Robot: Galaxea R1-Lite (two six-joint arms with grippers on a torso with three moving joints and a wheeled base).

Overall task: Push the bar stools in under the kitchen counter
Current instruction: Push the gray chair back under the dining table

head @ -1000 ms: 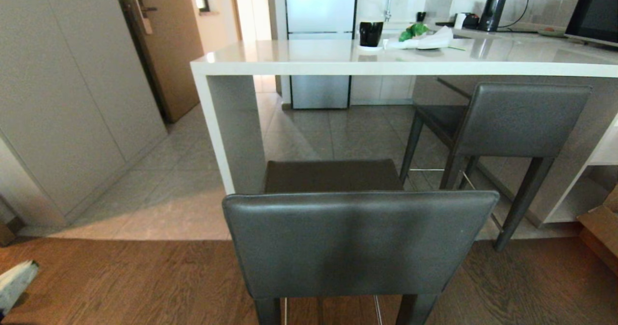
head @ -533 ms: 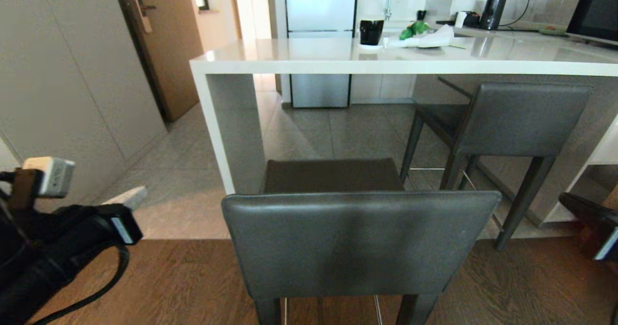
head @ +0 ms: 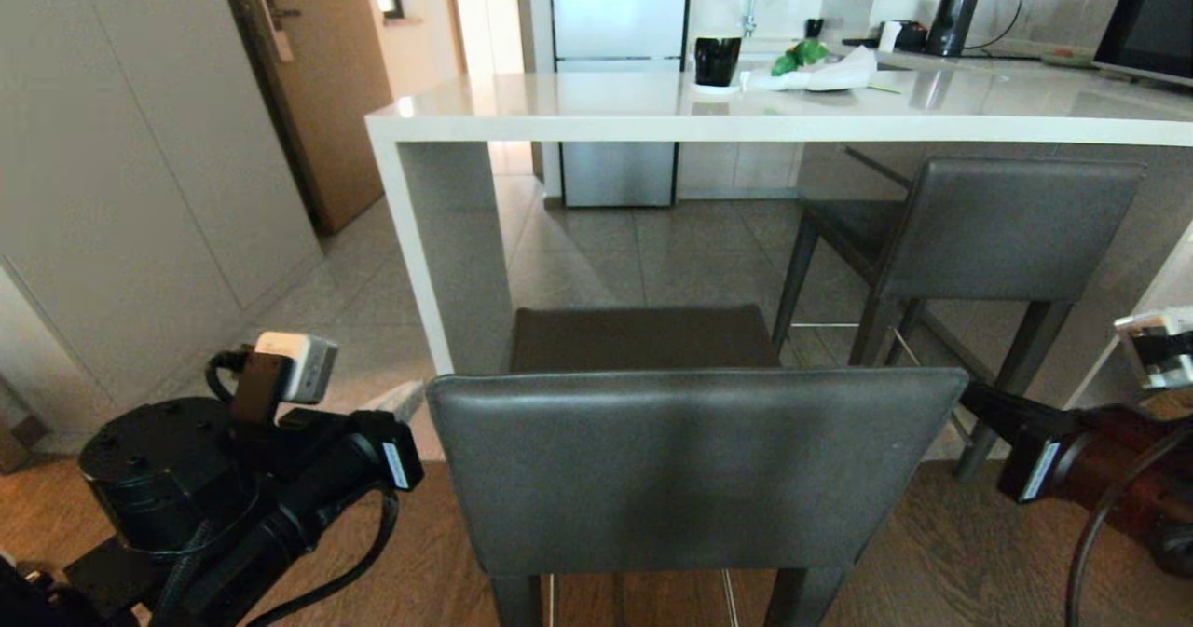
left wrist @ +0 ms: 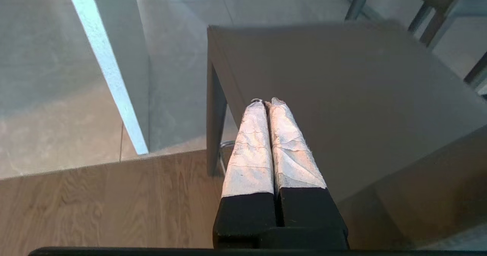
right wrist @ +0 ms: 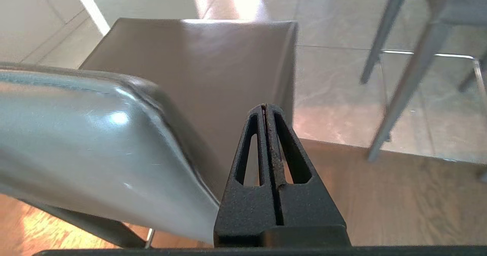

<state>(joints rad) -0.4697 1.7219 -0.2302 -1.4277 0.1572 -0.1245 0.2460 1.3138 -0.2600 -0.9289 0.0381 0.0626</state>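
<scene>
Facing the kitchen counter (head: 746, 129), near bar stool (head: 694, 469) backrest crosswise, both end effectors closed, empty.

You're looking at wood flooring (head: 186, 506) meeting grey floor tiles (head: 596, 254), a grey cabinet (head: 121, 189) left, a brown door (head: 326, 77), and a fridge (head: 620, 77) beyond.

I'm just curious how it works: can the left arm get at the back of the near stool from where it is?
Probably yes. The left gripper, fingers shut, sits right beside the near stool's backrest at its left edge, with nothing between them.
</scene>
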